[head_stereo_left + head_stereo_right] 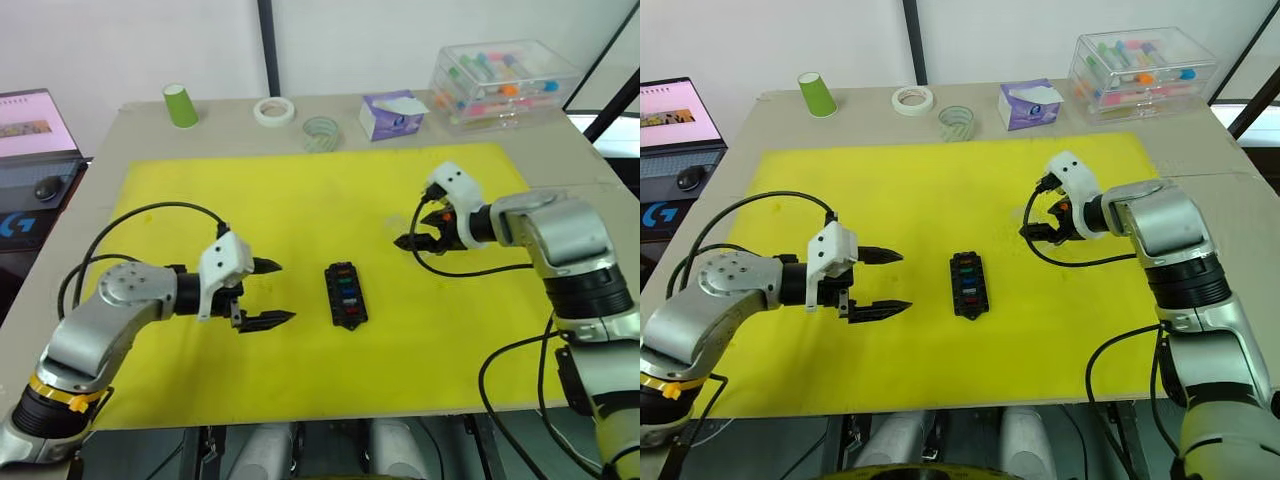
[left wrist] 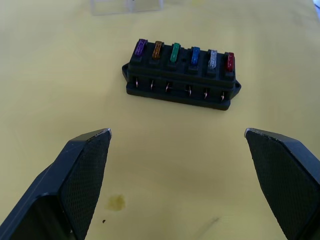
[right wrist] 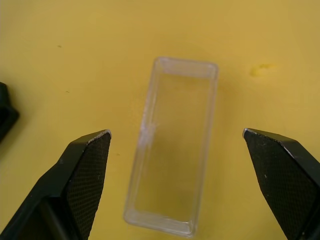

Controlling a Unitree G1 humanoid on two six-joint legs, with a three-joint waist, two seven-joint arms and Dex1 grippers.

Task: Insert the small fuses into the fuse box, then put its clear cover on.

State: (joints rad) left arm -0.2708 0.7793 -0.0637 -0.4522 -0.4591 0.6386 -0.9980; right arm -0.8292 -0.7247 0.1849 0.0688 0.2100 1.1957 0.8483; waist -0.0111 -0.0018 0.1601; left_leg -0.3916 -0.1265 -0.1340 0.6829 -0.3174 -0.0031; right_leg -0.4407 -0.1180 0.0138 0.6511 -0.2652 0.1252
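Observation:
The black fuse box (image 1: 345, 294) lies in the middle of the yellow mat (image 1: 300, 190). Several small fuses (image 2: 175, 52) in purple, amber, green, blue, grey and red stand in a row in its top slots. My left gripper (image 1: 285, 291) hovers open just to the box's left, pointing at it, with nothing between its fingers. The clear cover (image 3: 172, 150) lies open side up on the mat to the right of the box and farther back. My right gripper (image 1: 408, 232) stands open over the cover, one finger (image 3: 82, 175) on each long side, not touching it.
Along the table's back edge stand a green cup (image 1: 181, 105), a white tape roll (image 1: 274, 111), a clear tape roll (image 1: 320, 132), a purple tissue box (image 1: 392, 114) and a large clear storage box (image 1: 505, 80). A laptop (image 1: 35, 125) sits off the table's left side.

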